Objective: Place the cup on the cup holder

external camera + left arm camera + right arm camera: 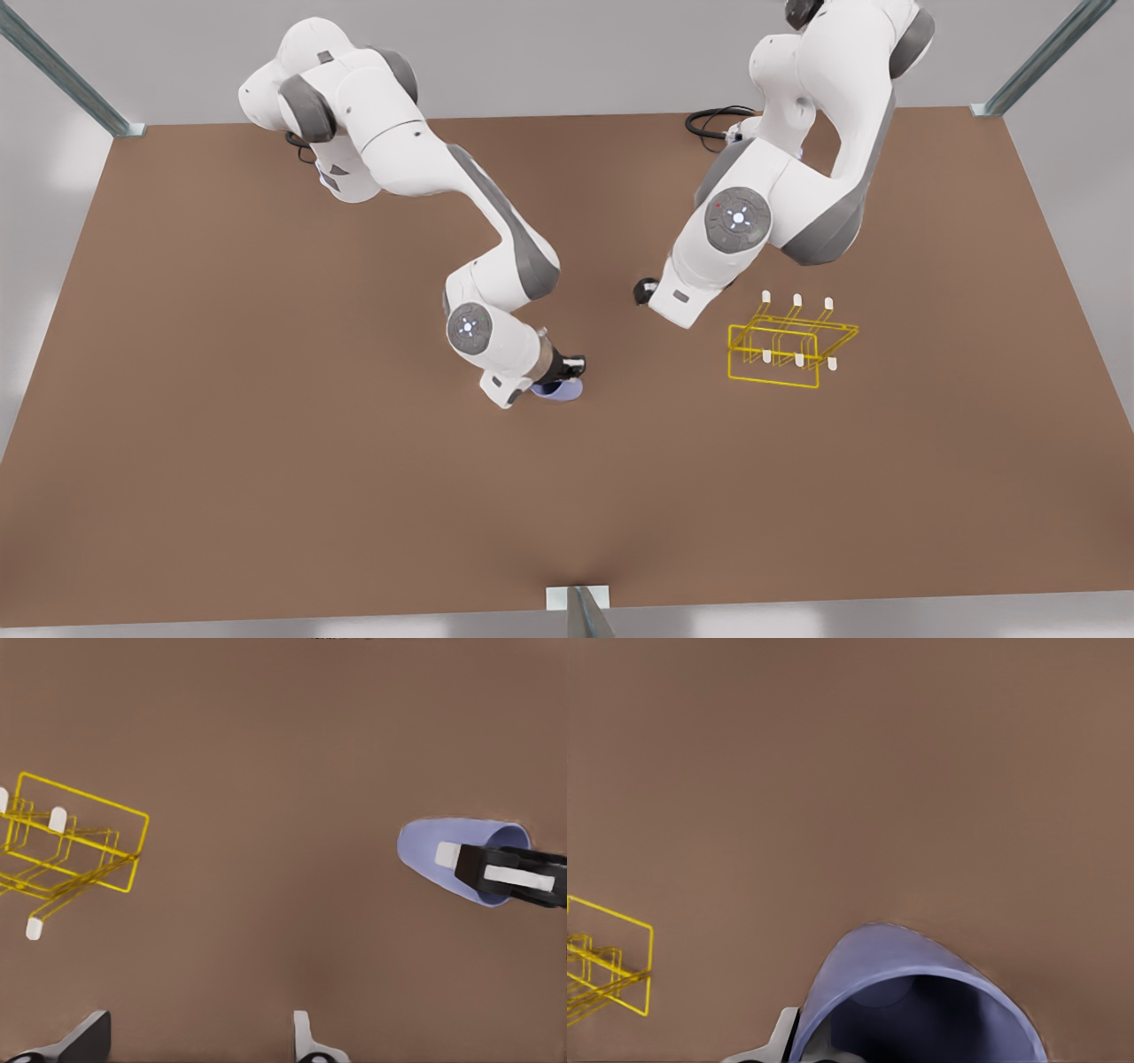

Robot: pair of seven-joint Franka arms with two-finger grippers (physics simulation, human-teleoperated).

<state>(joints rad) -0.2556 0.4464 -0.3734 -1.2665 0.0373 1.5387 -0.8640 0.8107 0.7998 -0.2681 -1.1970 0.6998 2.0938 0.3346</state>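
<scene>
Gripping the cup point(562, 390) with the right gripper point(567, 368), low over the brown table point(266, 399), at the end of the arm on the front view's left. Pinching on the cup's wall at the rim, judging by the left wrist view: one white pad point(447, 853) pressing on the outside, the opposite finger reaching into the mouth. Holding the pale lavender tumbler tipped over, not upright, its long axis running near level, with the mouth turned toward the holding wrist and the closed base pointing away.

Standing well apart from the cup, toward the front view's right: the cup holder point(791, 344), a yellow wire rack with white-tipped prongs in two rows of three, its long side running across the front view.

Hovering between cup and rack, and nearer to the rack: the left gripper point(645, 291), fingers spread wide, carrying nothing, waiting.

Judging the coming move: carrying the cup to the middle of the table and passing it to the left gripper. Depending wholly on lining up the cup with the left gripper's open fingers before letting go. Risking a brush against the waiting left arm, which has to come close to take the cup.
</scene>
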